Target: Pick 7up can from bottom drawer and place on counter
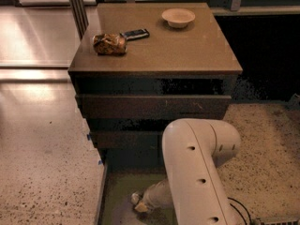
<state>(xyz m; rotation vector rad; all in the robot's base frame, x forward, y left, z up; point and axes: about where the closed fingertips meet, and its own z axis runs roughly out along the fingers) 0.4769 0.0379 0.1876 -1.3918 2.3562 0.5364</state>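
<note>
The bottom drawer [117,191] of the brown cabinet is pulled out at the lower middle and shows its greyish-green floor. My white arm [197,172] reaches down into it from the right. The gripper [140,204] is low in the drawer, near its floor. A small whitish shape [135,198] sits right at the gripper's tip. It looks like the 7up can, but most of it is hidden and I cannot tell whether it is held. The counter [187,46] is the flat brown cabinet top above.
On the counter lie a brown-gold snack bag [109,44] and a flat black bar [136,33] at the left, and a pale bowl [178,17] at the back. Two shorter drawers [150,107] sit above the open one. Speckled floor surrounds the cabinet.
</note>
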